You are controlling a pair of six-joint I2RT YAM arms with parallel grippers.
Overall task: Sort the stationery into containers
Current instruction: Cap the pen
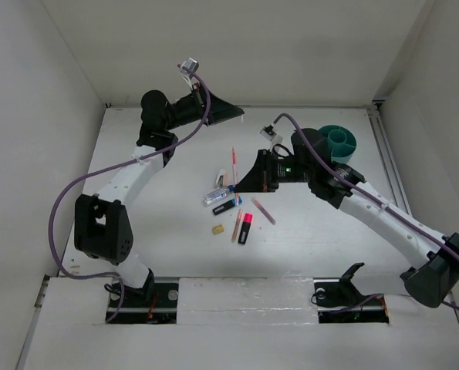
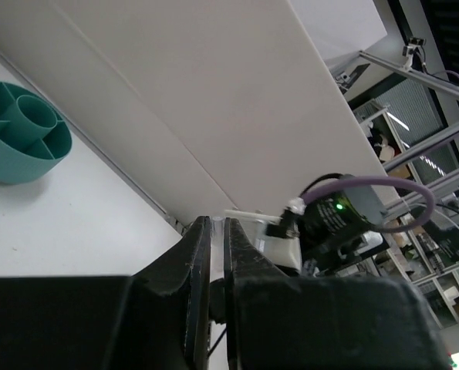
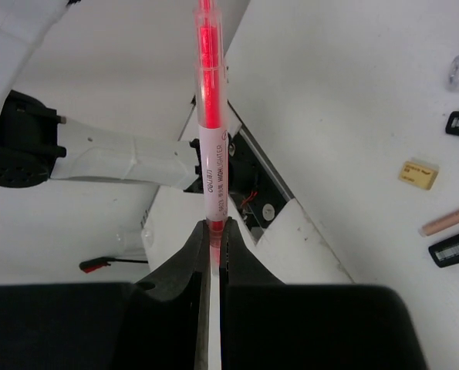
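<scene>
Low in the centre of the overhead view, loose stationery lies on the white desk (image 1: 306, 239). A tan block (image 1: 216, 229), a salmon pen (image 1: 237, 223) and a black highlighter with a pink cap (image 1: 245, 228) lie side by side, and a second pink pen (image 1: 263, 210) is angled just to their right. Just beyond them, a black highlighter with a blue cap (image 1: 224, 207) and a clear blue-capped tube (image 1: 216, 196) lie close together. A white eraser (image 1: 221, 177) sits a little farther up the frame.

Over this cluster, at mid-frame, the right arm's fingers (image 3: 194, 262) are clamped on one end of a red-and-white highlighter pen (image 3: 212, 154), which lies crosswise to them.

Farther back, right of centre, the teal divided cup (image 1: 339, 142) stands on the desk behind the right arm's wrist, well apart from the scattered items.

At upper centre, near the desk's far edge, the left arm's fingers (image 2: 194, 262) are closed on a small whitish thing. What it is cannot be made out.
</scene>
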